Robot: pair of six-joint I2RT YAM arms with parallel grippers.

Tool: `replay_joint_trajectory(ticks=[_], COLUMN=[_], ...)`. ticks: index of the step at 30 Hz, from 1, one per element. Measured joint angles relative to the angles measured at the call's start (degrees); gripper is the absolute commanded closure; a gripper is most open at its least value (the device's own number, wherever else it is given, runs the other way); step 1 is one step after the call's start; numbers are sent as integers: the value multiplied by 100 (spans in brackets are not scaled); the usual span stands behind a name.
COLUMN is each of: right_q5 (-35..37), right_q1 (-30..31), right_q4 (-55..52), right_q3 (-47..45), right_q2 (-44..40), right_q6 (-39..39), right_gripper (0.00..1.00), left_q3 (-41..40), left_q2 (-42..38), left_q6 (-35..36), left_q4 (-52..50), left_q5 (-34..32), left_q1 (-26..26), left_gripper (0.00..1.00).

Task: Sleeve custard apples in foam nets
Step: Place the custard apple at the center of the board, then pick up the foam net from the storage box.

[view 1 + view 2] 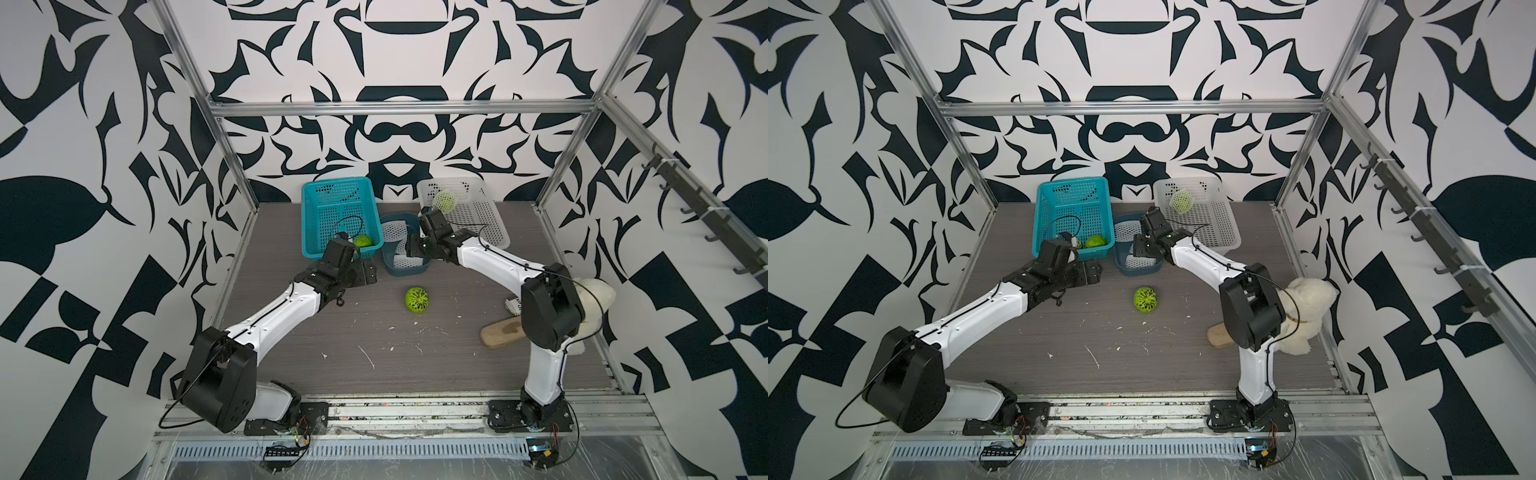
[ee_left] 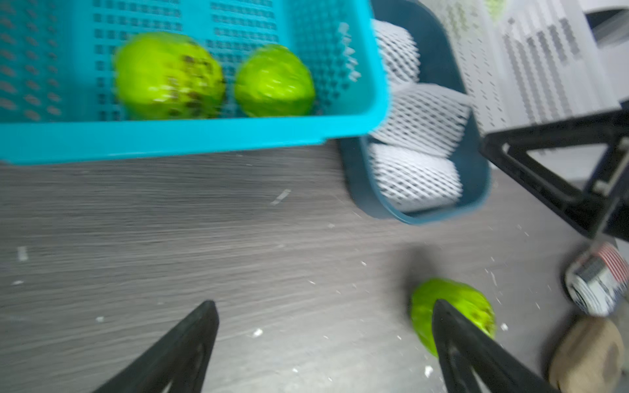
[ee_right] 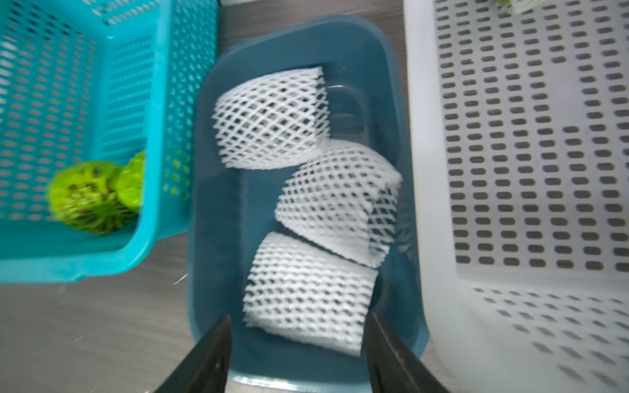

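Light was bright and even, so the arms (image 1: 286, 307) cast only faint, soft shadows on the table (image 1: 374, 353) in both top views. Those views were sharp, but the frame bars (image 1: 399, 109) leaned and stretched toward the edges. Both wrist views were blurred: the custard apples (image 2: 169, 75) looked smeared, the foam nets (image 3: 272, 119) soft-edged.

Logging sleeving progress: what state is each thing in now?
Table custard apple, bare, loose.
Turquoise-basket custard apples, both bare.
White-basket custard apple, sleeved in a net.
Foam nets, three, empty.
Left tool, open, empty.
Right tool, open, empty, over the nets.
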Motion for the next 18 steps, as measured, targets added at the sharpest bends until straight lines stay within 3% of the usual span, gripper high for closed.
replay_joint_trajectory(ticks=[8,18], right_q5=[1152,1473], right_q1=[168,162], right_q4=[-450,-514], right_q3=[841,1729], right_q2=[848,1668], right_q6=[15,-81], right_gripper=[37,41], left_q3=[-210,-236], left_q2=[-81,-144], left_q6=[2,4], left_q4=[175,304], left_q5=[186,328], left_q1=[262,262], left_gripper=[0,0])
